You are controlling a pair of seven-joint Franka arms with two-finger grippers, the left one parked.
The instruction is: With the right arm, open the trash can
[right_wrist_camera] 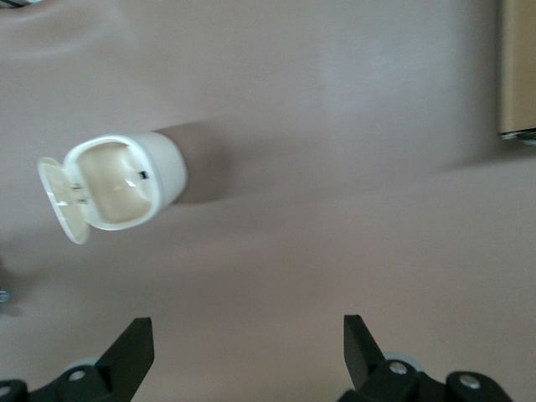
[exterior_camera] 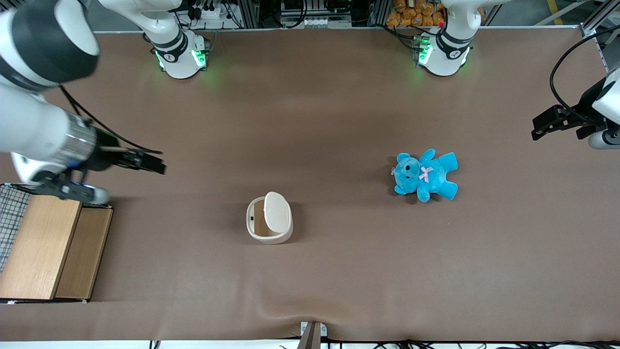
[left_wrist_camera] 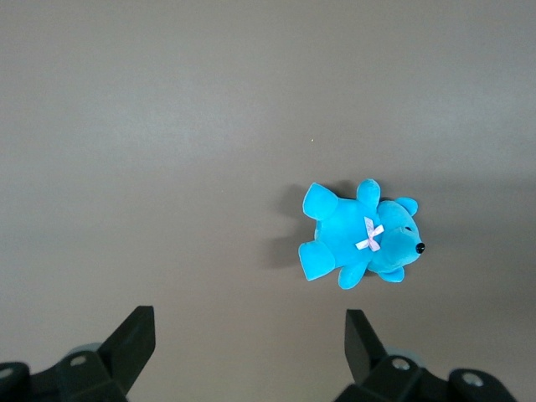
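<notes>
The cream-white trash can stands on the brown table mat near the middle, its hinged lid swung up so the hollow inside shows. The right wrist view looks into the same trash can, with its lid tipped back from the rim. The right arm hangs high over the working arm's end of the table. Its gripper is open, holds nothing, and is well away from the can, farther from the front camera. In the wrist view the gripper has only bare mat between its fingers.
A blue teddy lies on the mat toward the parked arm's end. A wooden box with wire mesh stands at the working arm's end, just beneath the right arm's wrist; its corner appears in the right wrist view.
</notes>
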